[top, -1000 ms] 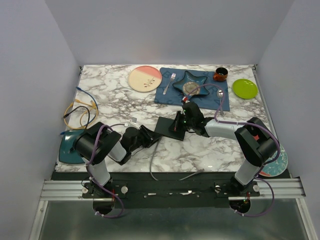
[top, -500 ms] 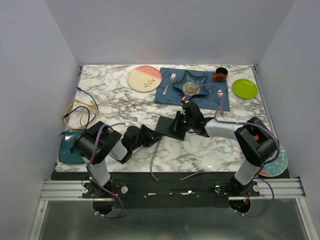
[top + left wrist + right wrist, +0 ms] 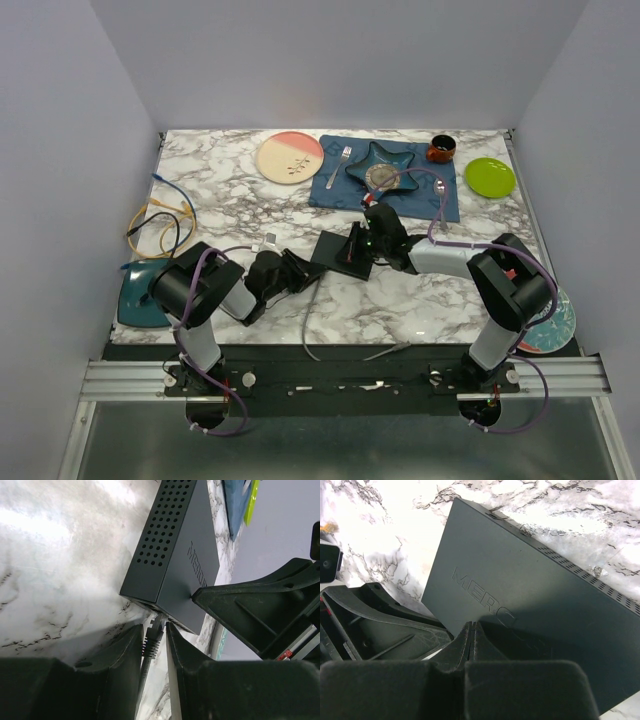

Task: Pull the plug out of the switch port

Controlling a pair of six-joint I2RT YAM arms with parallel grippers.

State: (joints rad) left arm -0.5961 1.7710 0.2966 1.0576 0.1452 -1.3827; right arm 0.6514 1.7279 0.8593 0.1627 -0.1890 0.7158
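Left pincer (image 3: pixel 303 269) lies low on the counter (image 3: pixel 420 300) in the top view. It points at the near-left edge of the switch (image 3: pixel 338 250). The switch is a flat black box near the middle of the counter, just in front of the blue placemat (image 3: pixel 410 200). The right pincer (image 3: pixel 358 245) comes in from the other side and sits on top of the box. A thin grey cable (image 3: pixel 307 320) runs from the left pincer back to the near edge of the counter.

From the left wrist, the left pincer (image 3: pixel 154 642) is nearly closed. Its two fingers (image 3: pixel 127 650) are closing on the plug (image 3: pixel 154 630) from both sides but do not squeeze it yet. The tip of the plug meets the socket edge of the switch (image 3: pixel 175 555). I cannot tell if it is in the socket or just out. The grey cable (image 3: pixel 141 685) goes down between the fingers. The right pincer (image 3: pixel 202 599) touches the top of the box with its point.

From the right wrist, the right pincer (image 3: pixel 471 630) is closed tight with nothing between its fingers. Its tips press down on the flat top of the switch (image 3: pixel 535 590), close to the raised letters. The left pincer (image 3: pixel 375 625) shows as a black shape just past the edge of the box.
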